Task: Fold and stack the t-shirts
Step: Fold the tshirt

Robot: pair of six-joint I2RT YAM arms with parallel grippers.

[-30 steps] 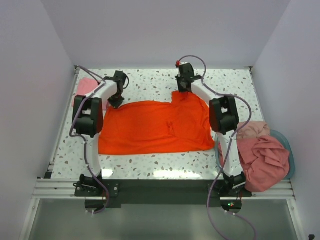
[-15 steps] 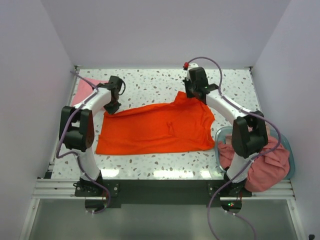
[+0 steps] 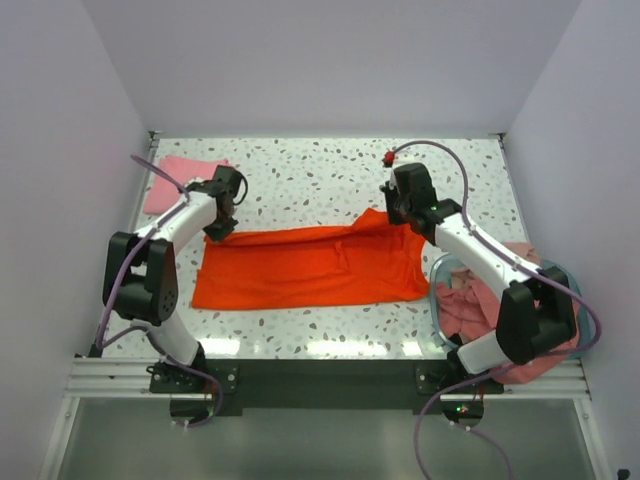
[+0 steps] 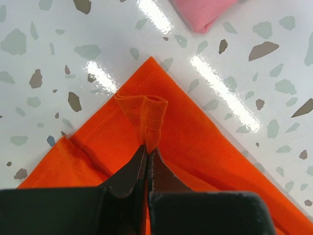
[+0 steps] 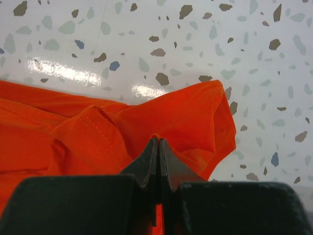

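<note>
While the salmon-pink shirts (image 3: 530,320) sit heaped in the teal tub (image 3: 584,318) at near right, the orange shirt (image 3: 310,268) lies flat mid-table, my left gripper (image 4: 147,149) and right gripper (image 5: 159,147) each clamped on a far corner (2nd fold, I judge); 1 pink shirt (image 3: 178,180) lies folded beyond.

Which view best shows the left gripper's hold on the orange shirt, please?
Left wrist: the left gripper pinches a hem fold of the orange shirt. Top view hides it under the wrist; right wrist shows only the other corner.
</note>
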